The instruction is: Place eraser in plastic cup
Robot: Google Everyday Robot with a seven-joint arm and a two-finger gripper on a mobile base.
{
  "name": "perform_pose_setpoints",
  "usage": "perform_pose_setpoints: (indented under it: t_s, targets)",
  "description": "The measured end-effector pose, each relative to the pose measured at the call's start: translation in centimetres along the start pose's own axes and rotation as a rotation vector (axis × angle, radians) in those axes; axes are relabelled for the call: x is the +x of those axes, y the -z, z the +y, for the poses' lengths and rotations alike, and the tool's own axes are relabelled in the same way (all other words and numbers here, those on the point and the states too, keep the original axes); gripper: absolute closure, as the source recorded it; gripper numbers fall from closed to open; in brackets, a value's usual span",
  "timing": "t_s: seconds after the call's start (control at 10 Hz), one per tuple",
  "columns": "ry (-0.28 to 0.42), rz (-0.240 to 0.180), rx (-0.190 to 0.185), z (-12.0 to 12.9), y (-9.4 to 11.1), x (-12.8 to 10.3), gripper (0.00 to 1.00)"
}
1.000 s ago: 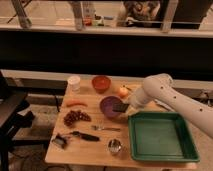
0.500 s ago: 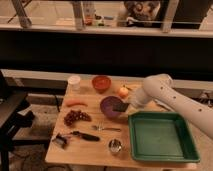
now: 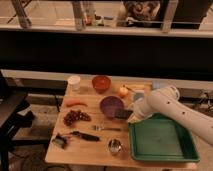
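Clutter covers much of a wooden table [image 3: 90, 152] that stands before a dark wall. The robot's white arm [image 3: 172, 107] comes in from the right and slants down over the table's middle, and its gripper [image 3: 126, 115] is held well above the table by the near right edge of the purple bowl [image 3: 110, 105]. The eraser [image 3: 121, 114] shows as a small dark block right at the gripper's tip, in the air and clear of the bowl's rim. The gripper appears to hold the eraser, though whether it is spread or closed cannot be told from this view. The plastic cup [image 3: 138, 95], pale blue and short, stands just behind the arm's wrist, to the right of a yellowish round fruit [image 3: 123, 91], and is partly hidden by the arm; it is near the eraser but apart from it. Along the far edge stand a taller white cup [image 3: 74, 82] and, to its right, a red bowl [image 3: 101, 83]. On the left half lie a carrot [image 3: 76, 103] and, nearer the camera, a bunch of dark grapes [image 3: 75, 117]. In front of the purple bowl lies a piece of cutlery [image 3: 105, 128], and toward the near left corner lies a black-handled tool [image 3: 77, 136]. A shiny metal cup [image 3: 115, 146] stands at the near edge, just left of a green tray [image 3: 159, 150] that fills the table's near right corner under the arm.
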Motion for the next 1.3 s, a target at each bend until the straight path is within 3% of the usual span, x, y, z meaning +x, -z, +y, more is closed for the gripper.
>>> perform_pose_setpoints:
  t_s: [0.5,1.3]
  targets:
    - [-0.021,0.013,0.017,-4.4,-2.3,1.2,1.0]
    - [-0.034,0.062,0.067,-9.4,-1.9,2.6,1.0]
